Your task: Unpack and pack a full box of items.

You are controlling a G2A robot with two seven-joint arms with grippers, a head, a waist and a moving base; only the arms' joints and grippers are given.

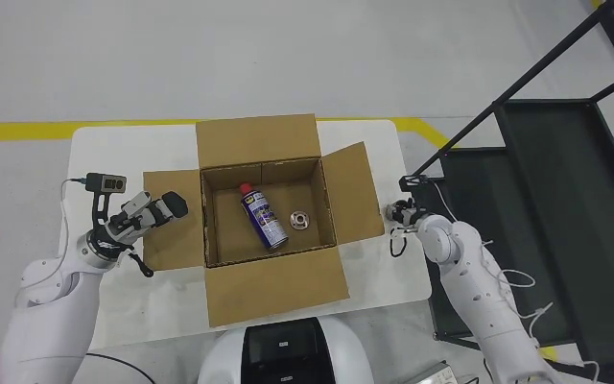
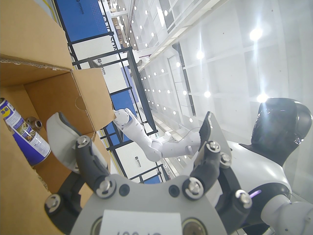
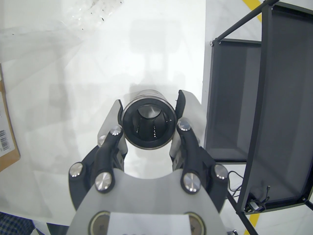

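Seen from above, an open cardboard box (image 1: 259, 142) sits mid-table with its four flaps spread flat. Taking the box as the clock's centre, the left gripper (image 1: 165, 208) hangs at nine o'clock over the left flap, its fingers spread wide and empty. Inside the box, a blue spray can (image 1: 262, 219) with a red cap lies on its side, with a small metal flanged fitting (image 1: 300, 220) just beside it at its three o'clock. At three o'clock from the box, past the right flap, the right gripper (image 3: 150, 102) is clamped on a hollow metal cylinder (image 3: 149, 125), open bore facing the wrist camera. It is over the white table (image 1: 384, 278), near the edge; whether it touches the surface cannot be told.

This looks like packing, with the cylinder just grasped and about to be moved to the box. It should be lifted over to the box and lowered in until it rests, then released slowly. A round part laid sideways could roll off the nearby edge.

Count: one box, one spray can, one flanged fitting, one cylinder, two grippers
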